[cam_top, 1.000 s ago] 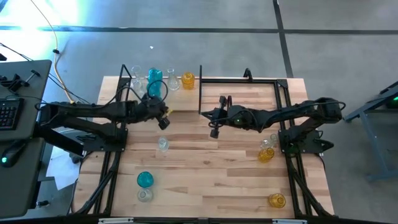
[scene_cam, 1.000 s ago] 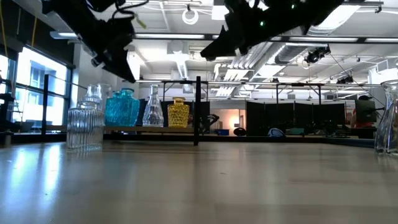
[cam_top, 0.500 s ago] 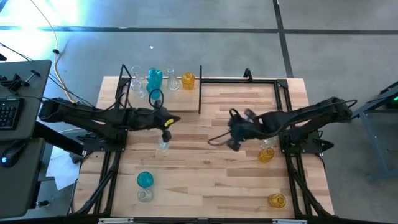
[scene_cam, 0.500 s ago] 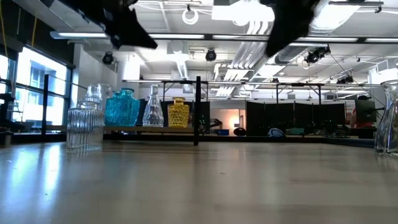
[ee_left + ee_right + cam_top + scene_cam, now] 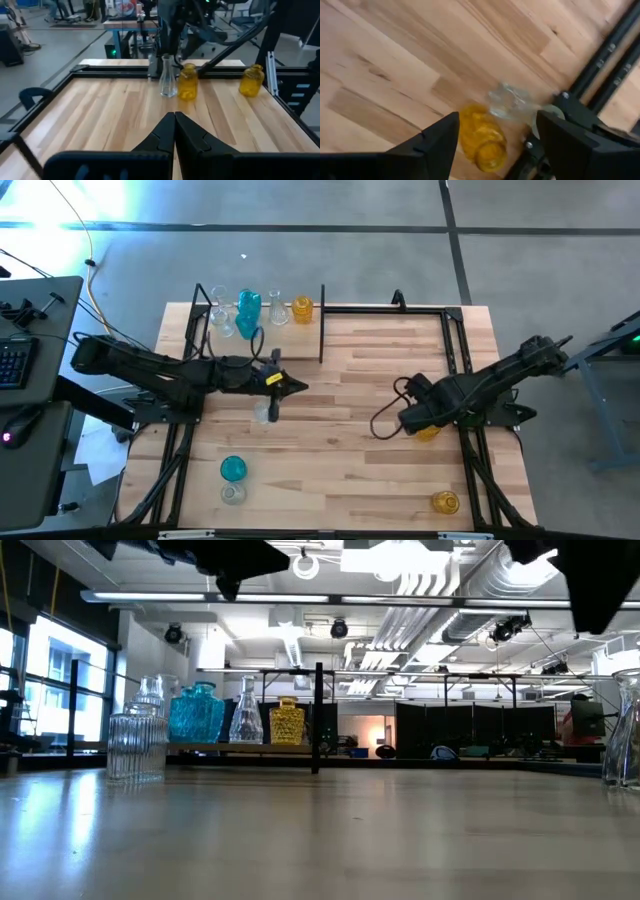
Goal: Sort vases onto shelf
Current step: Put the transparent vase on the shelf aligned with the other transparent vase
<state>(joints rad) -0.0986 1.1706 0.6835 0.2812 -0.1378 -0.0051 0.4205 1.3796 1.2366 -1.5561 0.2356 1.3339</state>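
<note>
The shelf (image 5: 262, 323) stands at 11 o'clock on the surface (image 5: 340, 470). On it are six vases: two clear, two blue (image 5: 248, 304), then a clear and a yellow (image 5: 302, 308). More vases are loose on the surface. A clear one (image 5: 263, 412) sits near the middle-left, right under the left end effector (image 5: 291, 388), whose fingers are pressed together and hold nothing. A blue vase (image 5: 232, 468) and a clear one stand at 7 o'clock. A yellow vase (image 5: 445, 502) stands at 5 o'clock. At 3 o'clock the right end effector (image 5: 495, 137) hangs spread wide over a yellow vase (image 5: 482, 137) and a clear one (image 5: 509, 102); the arm hides the clear one and part of the yellow one from above. No writing can be read.
</note>
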